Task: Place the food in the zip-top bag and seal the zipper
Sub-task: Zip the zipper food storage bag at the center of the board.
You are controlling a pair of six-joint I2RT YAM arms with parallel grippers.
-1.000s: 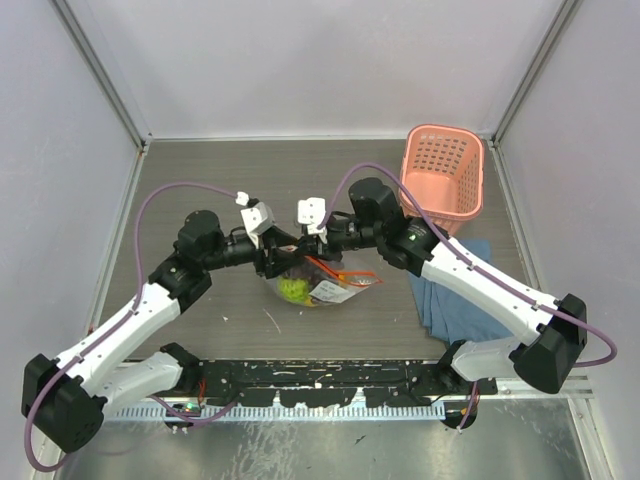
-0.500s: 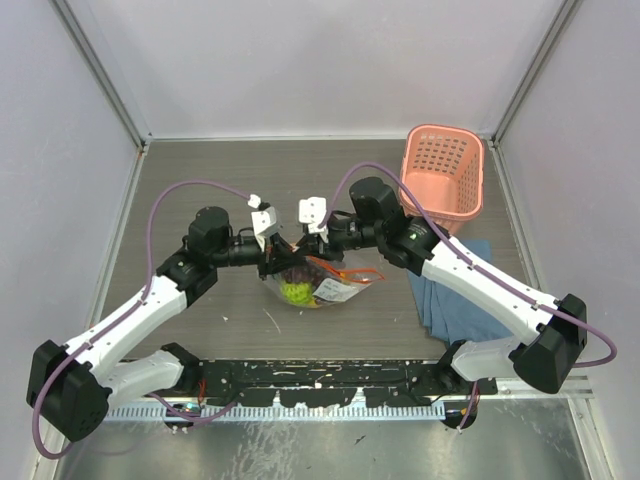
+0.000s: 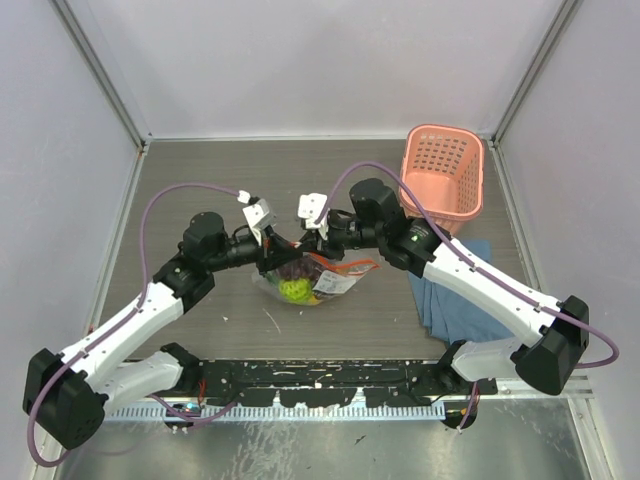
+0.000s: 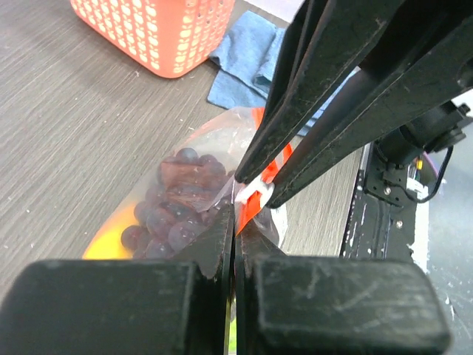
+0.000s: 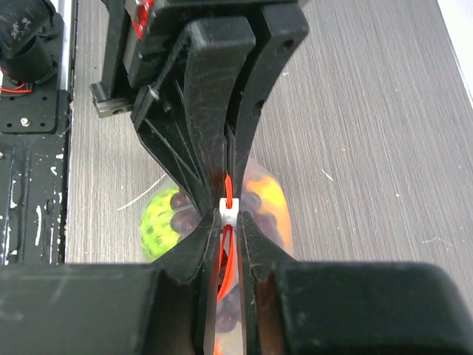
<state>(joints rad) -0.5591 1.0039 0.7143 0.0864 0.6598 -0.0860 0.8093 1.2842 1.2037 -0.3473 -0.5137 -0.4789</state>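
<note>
Was closed in on three sides by plain, pale lavender-white panels, namely a back wall [image 3: 320, 60], a left wall [image 3: 50, 200] and a right wall [image 3: 590, 150], with slanting aluminium struts [image 3: 100, 70] running up the two rear corners. Carried between those panels a grey-brown surface [image 3: 200, 170] with a fine wood grain running left to right, bounded at the near edge by a scuffed black rail [image 3: 320, 375] flecked with white and, nearer again, a strip of brushed metal [image 3: 320, 440]. Was lit softly and evenly, with only faint, blurred shadows on the grain.
</note>
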